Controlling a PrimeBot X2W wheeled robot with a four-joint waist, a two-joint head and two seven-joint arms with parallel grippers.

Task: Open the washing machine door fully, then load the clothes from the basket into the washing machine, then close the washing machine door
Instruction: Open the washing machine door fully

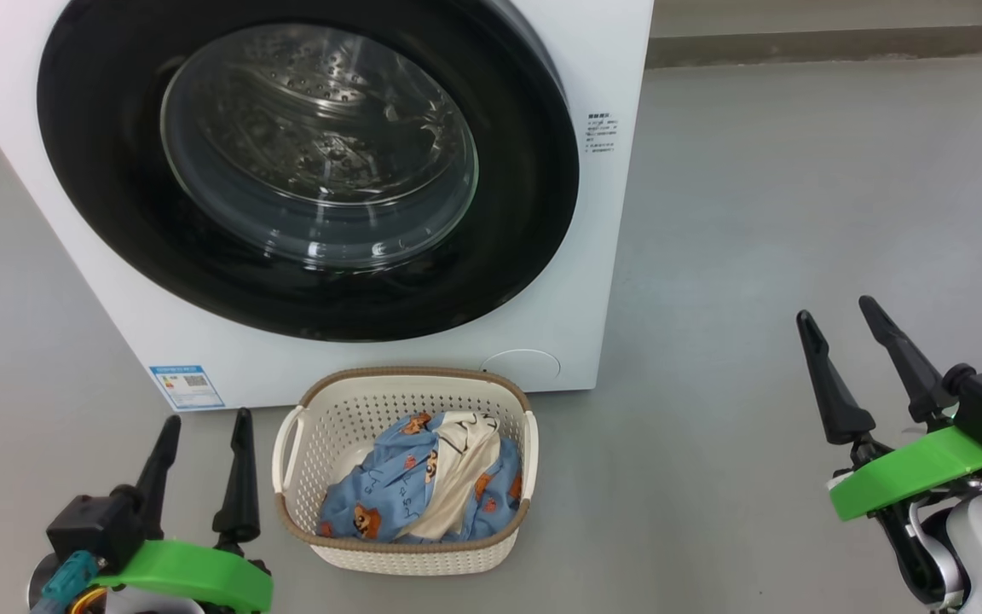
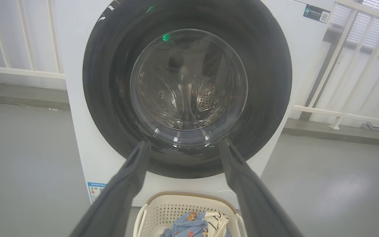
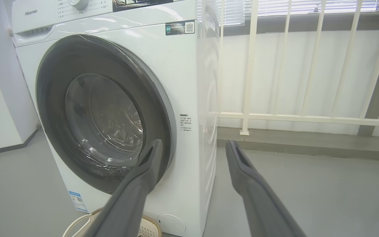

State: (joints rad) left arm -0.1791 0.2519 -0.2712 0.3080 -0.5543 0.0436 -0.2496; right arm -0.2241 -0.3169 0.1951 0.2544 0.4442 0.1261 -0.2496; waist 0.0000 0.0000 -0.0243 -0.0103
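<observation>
Nothing of the task was done. The washing machine door (image 1: pixel 318 145) sat flush against the front of the washing machine (image 1: pixel 597 273), apparently latched, though the catch itself could not be made out. The clothes (image 1: pixel 423 490), blue printed pieces with a cream one across them, lay heaped in the basket (image 1: pixel 410 558), which stood on the floor (image 1: pixel 755 213) just in front of the machine, below the door. The left claw (image 1: pixel 208 415) hovered wide and empty just beside the basket. The right claw (image 1: pixel 834 307), equally wide and empty, hung well apart to the right. Opening, loading and closing were all yet to do.
</observation>
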